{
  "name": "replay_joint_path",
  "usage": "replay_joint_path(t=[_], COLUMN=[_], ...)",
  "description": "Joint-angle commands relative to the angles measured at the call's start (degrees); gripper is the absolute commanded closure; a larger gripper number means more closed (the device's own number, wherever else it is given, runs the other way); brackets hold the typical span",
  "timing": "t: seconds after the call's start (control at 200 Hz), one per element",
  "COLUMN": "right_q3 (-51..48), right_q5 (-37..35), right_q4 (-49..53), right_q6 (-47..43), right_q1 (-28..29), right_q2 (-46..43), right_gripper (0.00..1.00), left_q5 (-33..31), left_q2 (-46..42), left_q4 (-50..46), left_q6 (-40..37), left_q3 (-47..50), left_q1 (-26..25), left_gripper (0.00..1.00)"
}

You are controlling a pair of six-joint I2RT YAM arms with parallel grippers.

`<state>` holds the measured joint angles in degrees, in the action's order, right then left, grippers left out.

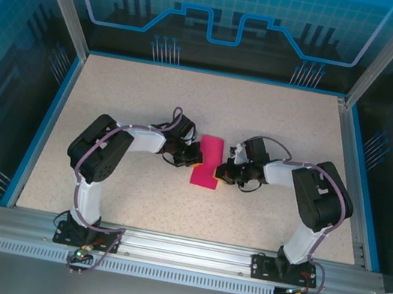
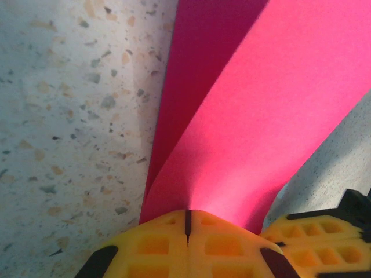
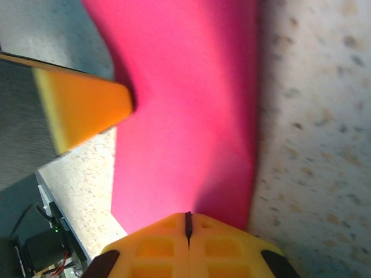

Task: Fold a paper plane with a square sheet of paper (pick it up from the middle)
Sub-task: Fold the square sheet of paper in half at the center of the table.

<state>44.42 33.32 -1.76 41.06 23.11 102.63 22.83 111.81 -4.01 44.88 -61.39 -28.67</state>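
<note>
Yellow pads [image 2: 156,246] of the left jaws sit closest to the left wrist lens, pressed together to a hairline seam. The square sheet of paper [image 2: 261,116] rises straight out ahead of them, so the left jaws are closed on the sheet's edge. Same story from the right wrist: right jaws fully closed, pink sheet fanning out ahead of the tips, so gripping it too. Right arm's pad [image 2: 316,237] lies just beside the left jaws, to their right

Sheet position: between the two sets of jaws, mid-table [image 1: 278,116], reading from above as a narrow strip. Two layers show ahead of the left jaws, a darker one to the left and a brighter one over it. They join in a soft rounded bend, not a pressed crease. Cannot tell whether the far end rests on the table

Handling, as judged: very light, thin, limp; it follows whatever the jaws do. Matte face should give the pads fair friction, but a flat sheet would likely slide on the speckled table. It creases for good and may tear at a pinch if the arms pull apart. Best hold: a shallow pinch at an edge near the centre line, both sides level, so the fold runs straight

Writing: none on the paper. No brand or label legible on pads or arms; the blue rear panel [image 1: 220,14] carries gear and line graphics, no words
</note>
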Motion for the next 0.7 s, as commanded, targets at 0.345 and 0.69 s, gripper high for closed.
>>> replay_joint_path(t=[0.345, 0.69], right_q3=[-2.3, -6.5], right_q5=[2.1, 1.5], right_q4=[-1.3, -4.3], right_q6=[-0.3, 0.7], right_q1=[0.6, 2.2], right_q2=[-5.7, -2.6], right_gripper=[1.0, 1.0], left_q5=[-2.4, -2.4], left_q2=[3.5, 3.7], left_q4=[-5.1, -5.4], left_q6=[-1.3, -1.6], left_q3=[0.1, -0.2], left_q1=[-0.6, -0.5], left_gripper=[1.0, 1.0])
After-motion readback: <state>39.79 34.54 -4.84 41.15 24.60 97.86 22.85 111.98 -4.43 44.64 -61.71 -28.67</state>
